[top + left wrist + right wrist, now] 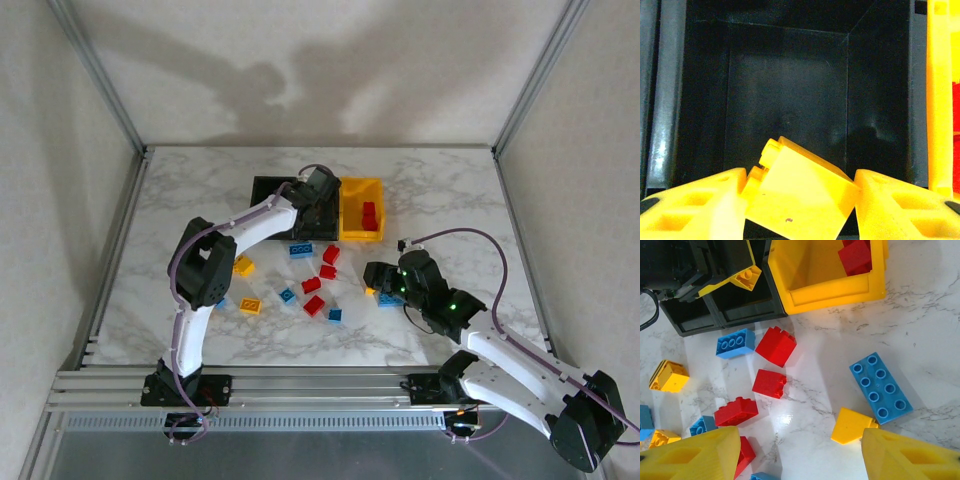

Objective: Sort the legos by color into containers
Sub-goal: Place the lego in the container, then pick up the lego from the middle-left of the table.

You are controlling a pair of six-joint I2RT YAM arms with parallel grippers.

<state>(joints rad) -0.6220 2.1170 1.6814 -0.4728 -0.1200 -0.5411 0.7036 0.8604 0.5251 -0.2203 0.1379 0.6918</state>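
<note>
1. Centrally, a small yellow studded plastic brick [805,205] is gripped at a tilt by the left pincer [800,182], and both yellow fingers are seen touching it.
2. That brick is held over a black open-topped plastic bin [790,100].
3. Just beside this bin, a yellow-orange plastic bin [830,292] is joined to it, and red bricks [857,257] are seen inside.
4. The right pincer [800,440] is held open low over the white marbled worktop [920,325], its fingers spread well apart.
5. A loose yellow piece [850,426] is found just beside one of its fingers, next to a long blue eight-stud brick [881,387].
6. More red [775,346], blue [735,343] and yellow legos [669,376] are scattered on the worktop near the bins.
</note>
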